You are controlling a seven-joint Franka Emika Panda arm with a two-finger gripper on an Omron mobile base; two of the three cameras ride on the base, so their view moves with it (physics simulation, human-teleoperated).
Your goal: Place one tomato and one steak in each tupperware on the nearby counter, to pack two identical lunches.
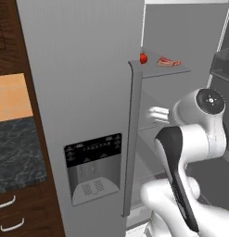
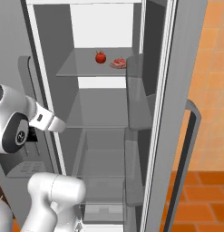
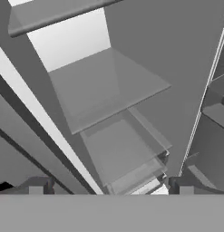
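A red tomato (image 1: 143, 58) (image 2: 100, 57) and a pink raw steak (image 1: 168, 61) (image 2: 118, 63) lie side by side on an upper fridge shelf (image 2: 81, 68). The black marbled counter (image 1: 16, 152) lies at the far left, beyond the shut fridge door. The tupperware is out of view. My white hand (image 1: 157, 113) is in front of the open fridge, well below the tomato's shelf. In the hand view my gripper (image 3: 111, 188) is open, its two dark fingertips (image 3: 36, 186) far apart with nothing between them, and it looks at bare grey shelves (image 3: 104, 86).
The shut left fridge door carries a dispenser panel (image 1: 92, 166) and a long handle (image 1: 130, 139). The right door (image 2: 177, 113) stands open with grey bins (image 2: 136, 104) on its inside. Brown drawers with silver handles (image 1: 9, 213) sit under the counter.
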